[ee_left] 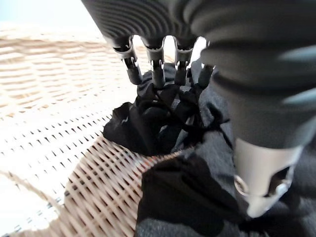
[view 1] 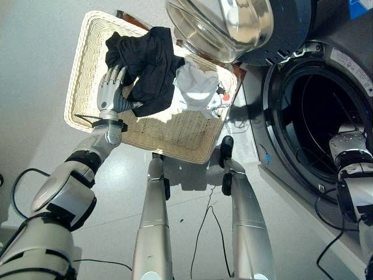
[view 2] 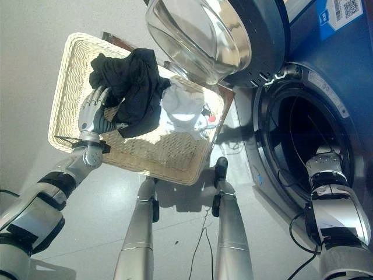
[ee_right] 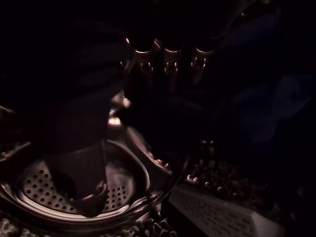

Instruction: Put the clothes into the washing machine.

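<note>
Looking down, I see my left hand in the wicker basket, fingers open against the black garment, a white garment beside it. My right hand reaches inside the washing machine drum; I cannot tell its grip.

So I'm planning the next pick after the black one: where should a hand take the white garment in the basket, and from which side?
Probably at the raised, crumpled middle of the white garment, coming down from above. It lies bunched in the wicker basket, beside the black garment touched by the left hand, so a sideways approach looks blocked.
</note>
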You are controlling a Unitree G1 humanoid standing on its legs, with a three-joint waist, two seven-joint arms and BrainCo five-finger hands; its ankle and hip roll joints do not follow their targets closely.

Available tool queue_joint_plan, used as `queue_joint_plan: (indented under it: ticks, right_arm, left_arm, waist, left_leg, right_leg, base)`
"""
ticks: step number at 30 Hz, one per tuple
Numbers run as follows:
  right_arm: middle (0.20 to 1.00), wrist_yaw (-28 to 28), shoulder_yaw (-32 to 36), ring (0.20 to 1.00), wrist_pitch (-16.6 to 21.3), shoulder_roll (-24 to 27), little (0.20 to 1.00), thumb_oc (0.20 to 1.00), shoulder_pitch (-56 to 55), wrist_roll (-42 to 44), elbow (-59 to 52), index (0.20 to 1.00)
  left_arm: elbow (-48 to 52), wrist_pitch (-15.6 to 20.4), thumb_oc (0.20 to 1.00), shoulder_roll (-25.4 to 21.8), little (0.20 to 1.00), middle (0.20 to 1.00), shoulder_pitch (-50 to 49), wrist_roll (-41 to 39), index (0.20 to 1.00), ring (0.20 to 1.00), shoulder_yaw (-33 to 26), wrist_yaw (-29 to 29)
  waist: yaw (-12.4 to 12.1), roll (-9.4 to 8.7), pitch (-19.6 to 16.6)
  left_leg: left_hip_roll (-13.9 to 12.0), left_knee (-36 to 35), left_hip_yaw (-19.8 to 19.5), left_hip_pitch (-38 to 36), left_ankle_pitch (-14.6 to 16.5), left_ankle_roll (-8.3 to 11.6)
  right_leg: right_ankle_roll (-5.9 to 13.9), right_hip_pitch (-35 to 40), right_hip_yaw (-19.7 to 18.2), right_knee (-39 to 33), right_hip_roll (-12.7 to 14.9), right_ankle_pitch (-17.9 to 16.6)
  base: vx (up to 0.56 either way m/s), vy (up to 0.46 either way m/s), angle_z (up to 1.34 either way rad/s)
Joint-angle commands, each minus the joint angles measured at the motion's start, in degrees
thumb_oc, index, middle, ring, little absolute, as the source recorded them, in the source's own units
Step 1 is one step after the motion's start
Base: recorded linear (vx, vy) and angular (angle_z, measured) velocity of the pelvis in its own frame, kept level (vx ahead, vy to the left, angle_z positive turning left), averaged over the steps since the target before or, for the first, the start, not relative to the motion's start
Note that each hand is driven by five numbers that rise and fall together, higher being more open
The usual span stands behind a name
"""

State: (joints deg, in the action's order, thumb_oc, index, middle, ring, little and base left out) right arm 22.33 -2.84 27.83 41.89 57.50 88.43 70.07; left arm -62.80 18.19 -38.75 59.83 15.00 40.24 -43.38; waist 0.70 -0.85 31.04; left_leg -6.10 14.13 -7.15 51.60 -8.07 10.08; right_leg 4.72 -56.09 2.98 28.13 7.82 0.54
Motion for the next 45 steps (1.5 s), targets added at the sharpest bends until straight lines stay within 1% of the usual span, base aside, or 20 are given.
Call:
queue_joint_plan:
  ticks: [1, 8, 9, 11, 12, 14, 17, 18, 19, 20, 21, 22, 25, 28, 31, 32, 33, 34, 37, 45]
  right_arm:
    - [1.000, 0.49, -0.63, 1.000, 1.22, 4.15, 1.000, 1.000, -2.17, -3.02, 0.86, 1.000]
    - [1.000, -1.30, -3.04, 1.000, -0.83, 0.80, 1.000, 1.000, -1.83, -6.72, 0.87, 1.000]
    - [1.000, -1.68, -3.51, 1.000, -1.05, -0.39, 1.000, 1.000, -2.10, -7.40, 0.64, 1.000]
    - [1.000, -2.40, -3.74, 1.000, -1.42, -1.20, 1.000, 1.000, -2.03, -7.78, 0.53, 1.000]
    - [1.000, -2.59, -4.36, 1.000, -1.36, -2.63, 1.000, 1.000, -2.61, -7.75, 0.04, 1.000]
    - [1.000, -3.12, -4.50, 1.000, -1.27, -3.89, 1.000, 1.000, -2.94, -7.66, -0.30, 1.000]
    - [1.000, -3.17, -4.71, 1.000, -1.14, -6.05, 1.000, 1.000, -3.69, -7.87, -0.79, 1.000]
    - [1.000, -3.38, -4.64, 1.000, -0.83, -7.02, 1.000, 1.000, -3.47, -7.56, -0.75, 1.000]
    - [1.000, -3.53, -4.69, 1.000, -0.85, -7.35, 1.000, 1.000, -3.77, -7.59, -0.77, 1.000]
    - [1.000, -3.91, -4.70, 1.000, -0.50, -8.09, 1.000, 1.000, -3.70, -7.49, -0.87, 1.000]
    - [1.000, -4.09, -5.05, 1.000, -0.20, -8.55, 1.000, 1.000, -4.04, -7.17, -0.99, 1.000]
    - [1.000, -4.08, -5.31, 1.000, 0.17, -9.21, 1.000, 1.000, -3.71, -7.26, -1.39, 1.000]
    - [1.000, -4.46, -6.07, 1.000, 0.99, -10.26, 1.000, 1.000, -3.79, -7.17, -2.03, 1.000]
    - [1.000, -5.34, -6.55, 1.000, 1.70, -10.77, 1.000, 1.000, -3.59, -7.00, -2.69, 1.000]
    - [1.000, -6.84, -6.88, 1.000, 2.14, -11.29, 1.000, 1.000, -3.95, -6.69, -2.71, 1.000]
    - [1.000, -7.31, -6.81, 1.000, 2.18, -11.37, 1.000, 1.000, -3.73, -6.58, -2.90, 1.000]
    - [1.000, -8.01, -6.96, 1.000, 2.21, -11.43, 1.000, 1.000, -4.11, -6.43, -2.86, 1.000]
    - [1.000, -9.08, -7.05, 1.000, 2.52, -11.80, 1.000, 1.000, -4.23, -6.04, -3.11, 1.000]
    - [1.000, -11.65, -7.25, 1.000, 3.16, -12.68, 1.000, 1.000, -4.49, -4.88, -3.64, 1.000]
    - [1.000, -13.58, -7.26, 1.000, 3.48, -14.07, 1.000, 1.000, -5.22, -5.75, -6.88, 1.000]
  left_arm:
    - [-2.64, 1.25, 1.000, 1.41, 1.000, 1.000, 6.03, 1.57, 1.000, 1.000, 0.35, -1.24]
    - [-3.64, 2.69, 1.000, 3.62, 1.000, 1.000, 8.70, 2.24, 1.000, 1.000, 1.51, -1.81]
    - [-3.58, 2.30, 1.000, 4.28, 1.000, 1.000, 8.94, 2.35, 1.000, 1.000, 1.47, -3.03]
    - [-3.60, 2.49, 1.000, 4.63, 1.000, 1.000, 9.54, 2.47, 1.000, 1.000, 1.32, -4.68]
    - [-3.67, 2.10, 1.000, 5.28, 1.000, 1.000, 9.70, 3.47, 1.000, 1.000, 0.93, -7.81]
    - [-3.76, 1.53, 1.000, 5.78, 1.000, 1.000, 10.28, 3.21, 1.000, 1.000, 0.18, -10.97]
    - [-4.43, 1.07, 1.000, 6.63, 1.000, 1.000, 10.31, 3.56, 1.000, 1.000, -1.29, -12.93]
    - [-4.95, 0.32, 1.000, 7.09, 1.000, 1.000, 10.72, 4.16, 1.000, 1.000, -1.73, -13.08]
    - [-5.07, -0.20, 1.000, 7.29, 1.000, 1.000, 10.44, 4.47, 1.000, 1.000, -1.91, -12.58]
    - [-5.75, -1.29, 1.000, 7.64, 1.000, 1.000, 10.94, 5.16, 1.000, 1.000, -1.76, -11.89]
    - [-6.00, -2.33, 1.000, 7.99, 1.000, 1.000, 10.89, 5.59, 1.000, 1.000, -1.52, -11.55]
    - [-6.85, -4.37, 1.000, 8.35, 1.000, 1.000, 11.57, 6.31, 1.000, 1.000, -0.85, -10.45]
    - [-8.65, -6.81, 1.000, 8.97, 1.000, 1.000, 11.76, 6.06, 1.000, 1.000, 0.30, -9.14]
    - [-10.15, -7.81, 1.000, 9.26, 1.000, 1.000, 12.26, 4.60, 1.000, 1.000, 0.68, -8.03]
    - [-11.51, -9.33, 1.000, 9.69, 1.000, 1.000, 12.39, 5.25, 1.000, 1.000, 1.32, -6.56]
    - [-11.92, -10.35, 0.473, 9.71, 0.473, 0.473, 12.78, 5.02, 0.473, 0.473, 1.80, -5.27]
    - [-12.43, -10.63, 0.200, 9.90, 0.200, 0.200, 12.47, 5.09, 0.200, 0.200, 2.23, -4.89]
    - [-13.29, -11.90, 0.200, 10.12, 0.200, 0.200, 12.65, 5.31, 0.200, 0.200, 2.99, -3.21]
    - [-14.54, -12.46, 0.200, 10.11, 0.200, 0.200, 12.99, 5.03, 0.200, 0.200, 3.67, -1.97]
    - [-15.30, -13.31, 0.200, 10.20, 0.200, 0.200, 13.06, 3.63, 0.200, 0.200, 3.96, -0.36]
  waist:
    - [0.45, -3.90, -1.25]
    - [0.88, -4.49, -1.25]
    - [0.92, -4.56, -1.25]
    - [1.07, -4.65, -1.25]
    - [1.10, -4.81, -1.25]
    - [1.29, -5.03, -1.25]
    - [1.29, -5.21, -1.25]
    - [1.42, -5.40, -1.25]
    - [1.36, -5.44, -1.25]
    - [1.54, -5.64, -1.25]
    - [1.55, -5.74, -1.25]
    - [1.84, -5.97, -1.25]
    - [2.13, -6.34, -1.25]
    - [2.63, -6.67, -1.25]
    - [2.81, -6.79, -1.25]
    - [3.03, -6.84, -1.25]
    - [3.01, -6.86, -1.25]
    - [3.23, -6.94, -1.25]
    - [3.53, -7.04, -1.25]
    - [4.02, -6.68, -1.25]
  left_leg:
    - [5.88, 3.46, 3.13, -0.23, 4.05, -5.18]
    - [5.98, 3.42, 3.01, 0.69, 3.53, -5.27]
    - [5.87, 3.50, 3.06, 0.30, 4.11, -5.26]
    - [5.94, 3.33, 3.05, 0.91, 3.53, -5.27]
    - [5.82, 3.47, 3.05, 0.54, 4.09, -5.21]
    - [5.87, 3.22, 3.06, 1.11, 3.55, -5.19]
    - [5.74, 3.31, 2.98, 0.80, 4.13, -5.09]
    - [5.82, 3.12, 2.98, 1.32, 3.60, -5.06]
    - [5.69, 3.28, 2.99, 0.87, 4.17, -5.01]
    - [5.75, 3.13, 3.00, 1.51, 3.58, -5.03]
    - [5.64, 3.19, 3.03, 1.03, 4.10, -5.03]
    - [5.63, 2.89, 3.05, 1.59, 3.54, -4.99]
    - [5.49, 2.91, 3.06, 1.21, 4.04, -5.00]
    - [5.38, 2.42, 3.24, 1.69, 3.33, -4.93]
    - [5.12, 2.49, 3.35, 1.27, 3.81, -4.83]
    - [5.22, 2.35, 3.33, 1.78, 3.29, -4.83]
    - [5.09, 2.58, 3.42, 1.29, 3.86, -4.81]
    - [5.15, 2.45, 3.47, 1.34, 3.75, -4.78]
    - [5.05, 2.21, 3.66, 1.27, 3.72, -4.75]
    - [5.21, 1.99, 4.09, 1.25, 3.61, -4.64]
  right_leg:
    - [3.09, 3.64, 4.63, -10.95, -3.52, -9.51]
    - [3.05, 2.81, 4.56, -11.18, -3.77, -10.21]
    - [3.12, 3.10, 4.40, -11.00, -3.99, -9.71]
    - [3.06, 2.51, 4.34, -11.19, -3.96, -10.21]
    - [3.10, 2.85, 4.25, -11.07, -4.12, -9.76]
    - [3.04, 2.32, 4.19, -11.34, -4.14, -10.20]
    - [3.12, 2.58, 4.13, -11.09, -4.34, -9.69]
    - [3.11, 2.12, 4.22, -11.30, -4.31, -10.22]
    - [3.19, 2.58, 4.21, -11.12, -4.41, -9.72]
    - [3.15, 2.03, 4.24, -11.39, -4.38, -10.30]
    - [3.22, 2.48, 4.24, -11.36, -4.49, -9.95]
    - [3.22, 1.99, 4.20, -11.74, -4.44, -10.52]
    - [3.26, 2.31, 3.95, -11.85, -4.79, -10.34]
    - [3.19, 1.81, 3.76, -12.41, -4.89, -10.98]
    - [3.19, 2.14, 3.55, -12.34, -5.02, -10.56]
    - [3.18, 1.62, 3.47, -12.49, -4.95, -11.03]
    - [3.21, 2.07, 3.38, -12.30, -5.11, -10.59]
    - [3.20, 1.98, 3.26, -12.44, -5.23, -10.69]
    - [3.19, 1.93, 3.07, -12.73, -5.34, -10.80]
    - [3.01, 1.75, 2.73, -13.02, -5.27, -10.72]
  base:
    - [0.00, 0.000, 0.00]
    - [0.00, 0.000, 0.01]
    - [0.00, 0.003, 0.04]
    - [0.00, 0.003, 0.02]
    - [0.00, 0.000, 0.00]
    - [0.00, 0.000, 0.00]
    - [-0.01, -0.004, 0.00]
    - [0.00, 0.000, 0.00]
    - [-0.04, -0.021, -0.01]
    - [0.00, 0.000, 0.00]
    - [-0.03, -0.019, 0.00]
    - [0.00, 0.000, 0.00]
    - [0.00, 0.000, 0.00]
    - [0.00, 0.000, 0.00]
    - [0.00, 0.005, -0.01]
    - [0.00, 0.017, -0.03]
    - [0.00, 0.000, 0.00]
    - [0.00, 0.000, 0.00]
    - [0.00, 0.000, 0.00]
    - [0.00, 0.010, -0.03]
